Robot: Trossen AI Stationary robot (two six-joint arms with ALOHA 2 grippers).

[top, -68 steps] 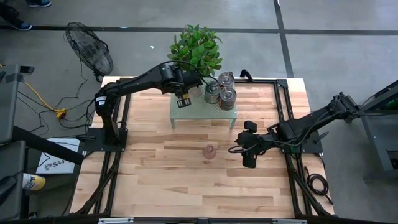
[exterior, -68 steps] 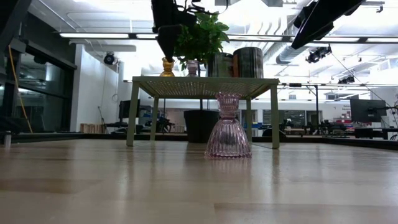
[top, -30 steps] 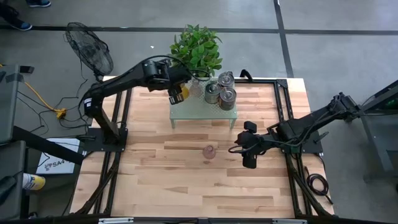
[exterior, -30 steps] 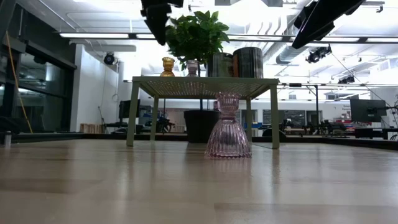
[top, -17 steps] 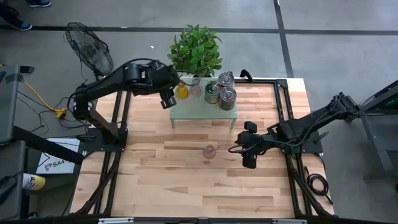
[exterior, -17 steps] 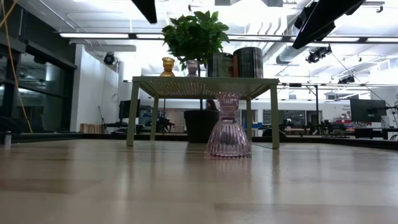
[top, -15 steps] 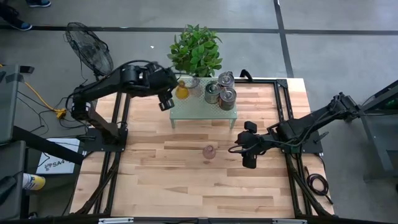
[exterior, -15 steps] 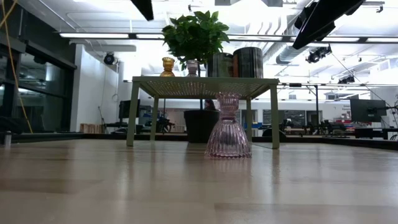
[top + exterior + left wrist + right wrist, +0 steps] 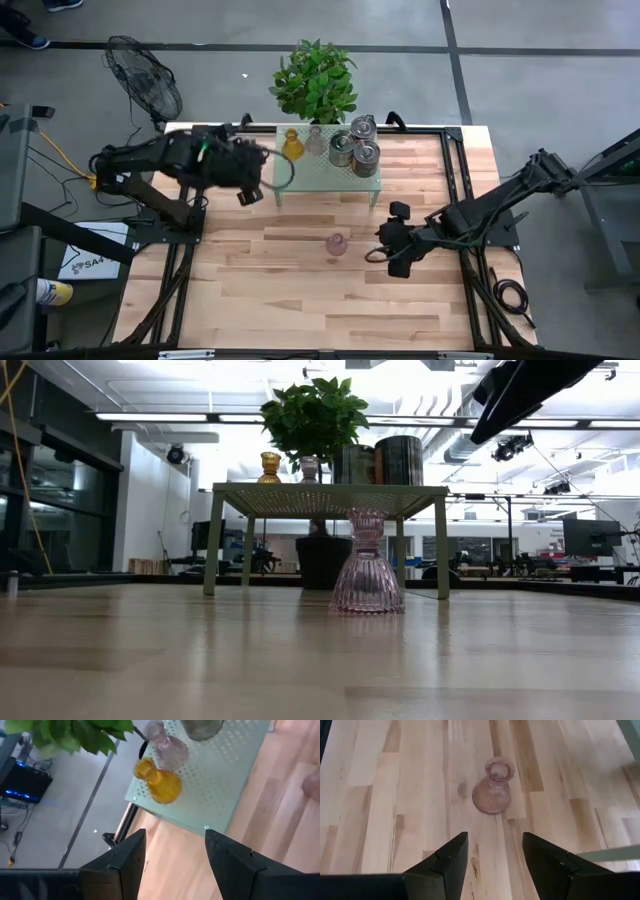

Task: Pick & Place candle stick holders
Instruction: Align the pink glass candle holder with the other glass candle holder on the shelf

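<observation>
Left arm: folded back over the table's left edge, elbow bent, forearm reaching toward the centre. Left gripper (image 9: 250, 188): raised, fingers (image 9: 125, 857) parted, nothing between them. Right arm: stretched low from the right edge toward mid-table. Right gripper (image 9: 396, 251): fingers (image 9: 451, 855) parted, empty, pointing at the table's centre.

A robotics lab or workshop is suggested. A wooden bench (image 9: 300, 290) framed in black metal is set on a grey concrete floor (image 9: 560, 30) marked with dark lines. Exposed ceiling ducts (image 9: 480, 435) and strip lights (image 9: 160, 417) are seen beyond, with monitors (image 9: 585, 538) on what are probably workstations, though that far area is hard to read. A floor fan (image 9: 145, 90) and a yellow cable (image 9: 60, 155) lie alongside.
</observation>
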